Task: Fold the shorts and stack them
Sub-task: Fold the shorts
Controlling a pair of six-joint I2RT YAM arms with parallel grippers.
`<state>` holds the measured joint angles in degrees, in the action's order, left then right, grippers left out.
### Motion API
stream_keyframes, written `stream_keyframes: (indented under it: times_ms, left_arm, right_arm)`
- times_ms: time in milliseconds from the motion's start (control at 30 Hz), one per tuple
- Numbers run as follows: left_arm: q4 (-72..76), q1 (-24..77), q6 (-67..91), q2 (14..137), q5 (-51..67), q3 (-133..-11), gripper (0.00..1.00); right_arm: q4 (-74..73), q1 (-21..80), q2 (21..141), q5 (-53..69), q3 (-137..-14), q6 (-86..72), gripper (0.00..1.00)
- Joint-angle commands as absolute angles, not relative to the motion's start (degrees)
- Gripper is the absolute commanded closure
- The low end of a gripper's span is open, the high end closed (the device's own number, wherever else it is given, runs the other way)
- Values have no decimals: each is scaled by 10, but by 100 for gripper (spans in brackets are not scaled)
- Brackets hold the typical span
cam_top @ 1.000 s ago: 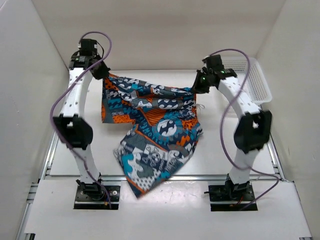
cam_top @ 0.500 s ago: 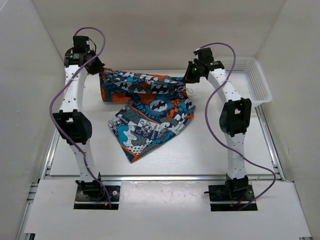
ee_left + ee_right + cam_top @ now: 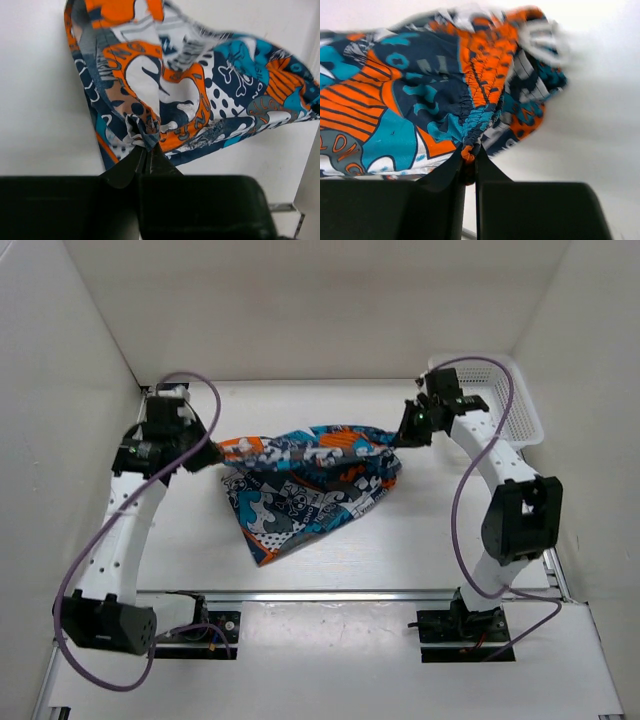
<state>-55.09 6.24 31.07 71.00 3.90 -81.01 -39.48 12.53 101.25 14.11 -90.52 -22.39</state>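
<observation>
Grip is the first check: my left gripper [image 3: 145,156] is pinched closed on a bunched corner of the shorts [image 3: 190,95], and my right gripper [image 3: 469,161] is clamped on the gathered elastic band, with cloth seen between the jaws in both wrist views. Beyond the fingers the fabric fans out in loose folds, so I judge both holds to be small bites that a sharp tug could pull free. From above, the lowest part of the shorts is a pointed lobe lying on the table [image 3: 430,530] toward the near edge, skewed to my left. Farther back, the held edge spans the middle of the table between the two grippers, slightly slack. I judge the step in hand to be folding the held part over the part already lying on the table. To do it well I hold both grippers at equal height, draw them apart only until the held edge runs straight, and move them together so the lobe is neither dragged nor twisted. I let go only once the cloth rests flat. The basket [image 3: 520,405] sits at the far right corner, apart from the cloth but near my right arm, so I give it room.
</observation>
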Motion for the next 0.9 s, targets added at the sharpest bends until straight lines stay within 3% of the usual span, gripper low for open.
stream_keyframes:
  times_ms: [0,133,167,233,267,300,333,367,400,467,533,600,700,733,867]
  left_arm:
    - [-558,101,354,667,19,-719,90]
    - [-558,161,418,637,35,-622,84]
    - [-558,171,445,632,35,-589,82]
    - [-558,190,464,632,47,-562,66]
    - [-558,197,464,638,56,-544,56]
    - [-558,203,464,638,63,-544,39]
    - [-568,203,470,638,63,-539,6]
    - [-573,203,470,643,63,-547,0]
    - [-580,203,470,643,38,-557,0]
    - [-592,198,463,643,15,-596,0]
    - [-592,193,458,657,-10,-619,3]
    - [-579,192,453,681,-18,-634,12]
    - [-541,192,453,731,-18,-634,12]
    - [-533,192,453,747,-18,-628,12]
    - [-497,192,442,834,-11,-622,12]
  right_arm:
    - [-393,107,961,60,-812,-196,100]
    - [-353,91,927,41,-705,-214,100]
    - [-348,83,927,41,-693,-221,95]
    - [-342,83,927,29,-678,-221,84]
    - [-342,83,927,23,-670,-227,75]
    - [-342,83,927,23,-670,-227,40]
    - [-342,83,915,23,-665,-227,25]
    - [-342,83,908,14,-664,-227,16]
    - [-342,83,901,4,-664,-232,10]
    - [-342,83,882,-2,-671,-232,8]
    - [-348,83,875,-2,-676,-232,12]
    - [-348,83,882,-2,-676,-232,19]
    - [-324,83,919,22,-676,-232,19]
    - [-318,83,931,22,-676,-232,14]
    - [-293,83,986,27,-681,-238,18]
